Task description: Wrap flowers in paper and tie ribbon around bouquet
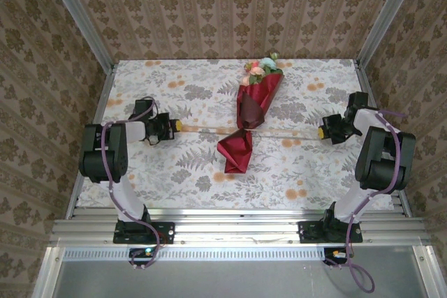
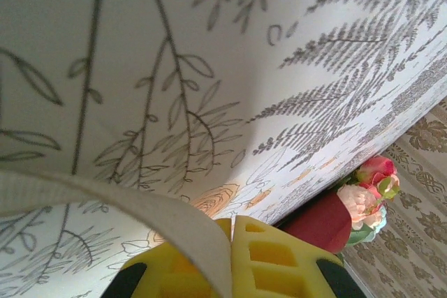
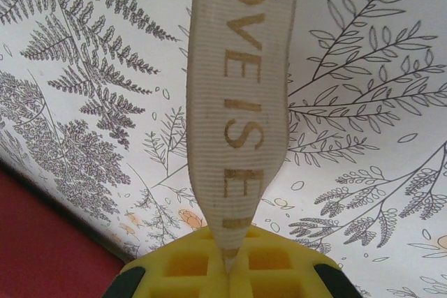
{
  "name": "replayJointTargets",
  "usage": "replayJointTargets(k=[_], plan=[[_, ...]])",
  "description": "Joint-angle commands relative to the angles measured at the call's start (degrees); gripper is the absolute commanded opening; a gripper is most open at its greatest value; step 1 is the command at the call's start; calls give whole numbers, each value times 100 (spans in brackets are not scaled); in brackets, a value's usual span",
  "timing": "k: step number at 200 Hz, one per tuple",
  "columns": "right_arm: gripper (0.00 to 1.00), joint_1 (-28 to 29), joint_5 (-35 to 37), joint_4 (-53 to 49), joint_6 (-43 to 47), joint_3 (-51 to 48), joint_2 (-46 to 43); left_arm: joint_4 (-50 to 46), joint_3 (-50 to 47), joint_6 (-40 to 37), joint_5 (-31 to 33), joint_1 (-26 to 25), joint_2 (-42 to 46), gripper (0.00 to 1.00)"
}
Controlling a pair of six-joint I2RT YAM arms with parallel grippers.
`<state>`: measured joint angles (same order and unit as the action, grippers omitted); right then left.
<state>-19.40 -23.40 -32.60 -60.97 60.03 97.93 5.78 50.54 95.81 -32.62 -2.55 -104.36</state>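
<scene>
We see the bouquet [image 1: 248, 113] lying in the middle of the surface [image 1: 154, 172]. Its flowers [image 1: 262, 66] are at the far end and its red paper [image 1: 236, 153] reaches toward the near edge. The ribbon [image 1: 209, 129] is pulled tight from side to side and crosses the bouquet at its thin middle. Our left fingers [image 1: 179, 125] are clenched on 1 end of the ribbon, and our right fingers [image 1: 322, 132] are clenched on the other end. The bouquet lies between the 2 sets of fingers, well apart from both.
</scene>
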Motion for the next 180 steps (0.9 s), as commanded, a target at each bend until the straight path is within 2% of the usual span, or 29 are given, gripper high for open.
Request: replayJointTargets(k=[1, 52, 97, 116, 142, 180], plan=[[0, -555, 1009, 135, 95, -81, -11, 257, -92, 127, 915, 658, 258, 0], [0, -779, 960, 136, 121, -126, -44, 227, -190, 72, 841, 904, 398, 0], [0, -688, 1124, -20, 309, -128, -105, 158, -170, 8, 711, 784, 407, 0], [0, -436, 1141, -208, 510, -102, -194, 123, -41, 21, 538, 427, 450, 0], [0, 209, 1232, -530, 652, -136, -340, 303, 141, 399, 383, -383, 499, 0], [0, 1028, 1355, -739, 522, -345, -544, 433, 451, 1019, 531, -1421, 601, 0]])
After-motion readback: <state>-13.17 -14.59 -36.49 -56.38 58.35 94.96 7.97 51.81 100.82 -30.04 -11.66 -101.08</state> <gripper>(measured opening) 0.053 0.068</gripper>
